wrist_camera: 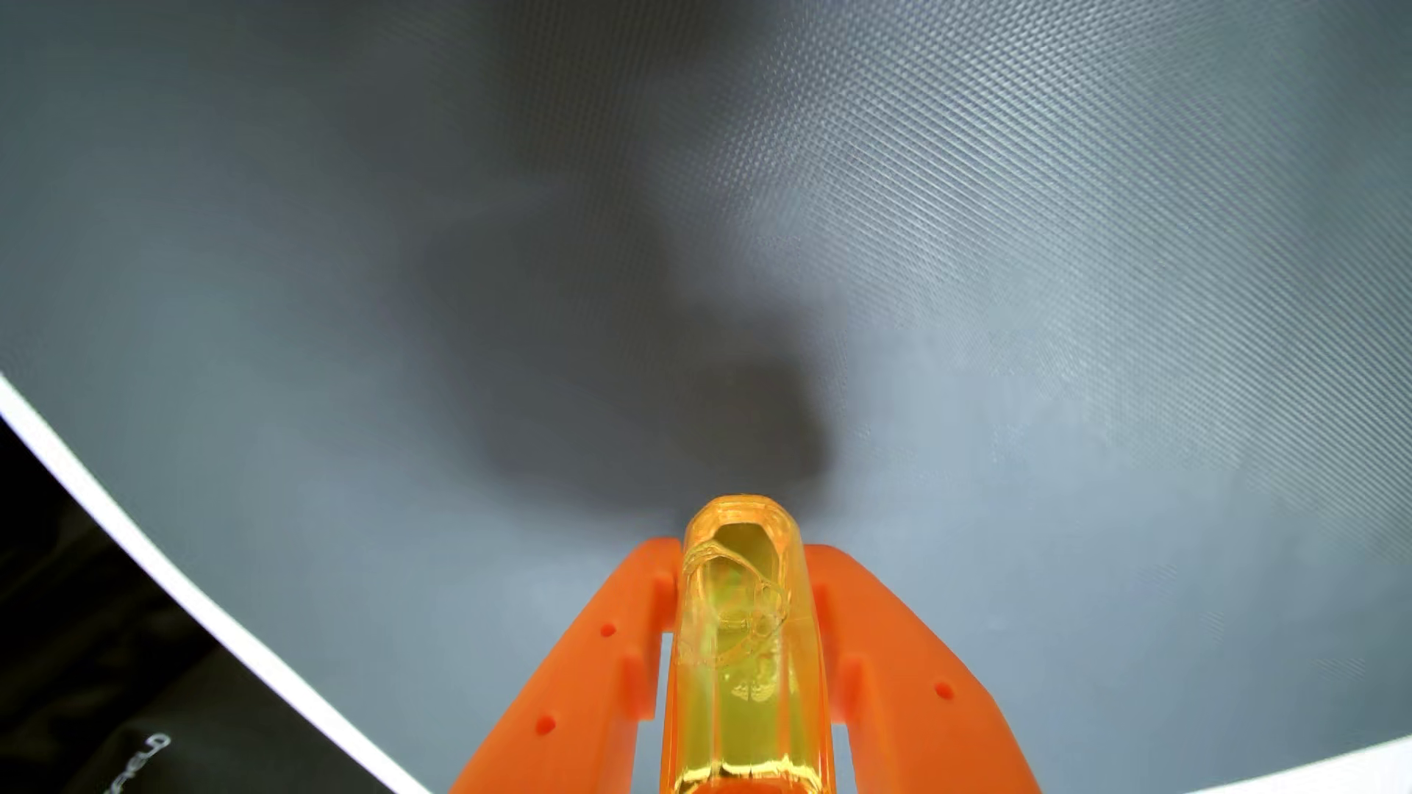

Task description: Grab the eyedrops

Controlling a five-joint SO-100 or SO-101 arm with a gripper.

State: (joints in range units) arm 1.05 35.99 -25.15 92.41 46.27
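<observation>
In the wrist view we count one eyedrop bottle (740,649), one gripper (741,553) with two orange fingers (611,672), and one grey textured mat (1070,267); the bottle is clear amber-yellow, with liquid and a few bubbles visible inside; it sits at the bottom centre of the picture, pinched between the two fingers, one pressed against each flank — the gripper is closed narrowly around it. Its long axis runs up and down the picture, in line with the fingers; its rounded end points away from the camera and pokes just past the fingertips; the other end is cut off by the bottom edge, so we cannot tell which end is the cap. A soft dark shadow (649,366) lies on the mat beyond the bottle; whether the bottle touches the mat we cannot tell. At the lower left the mat's pale curved edge (153,565) borders a dark area — there some faint lettering is too blurred to read.
</observation>
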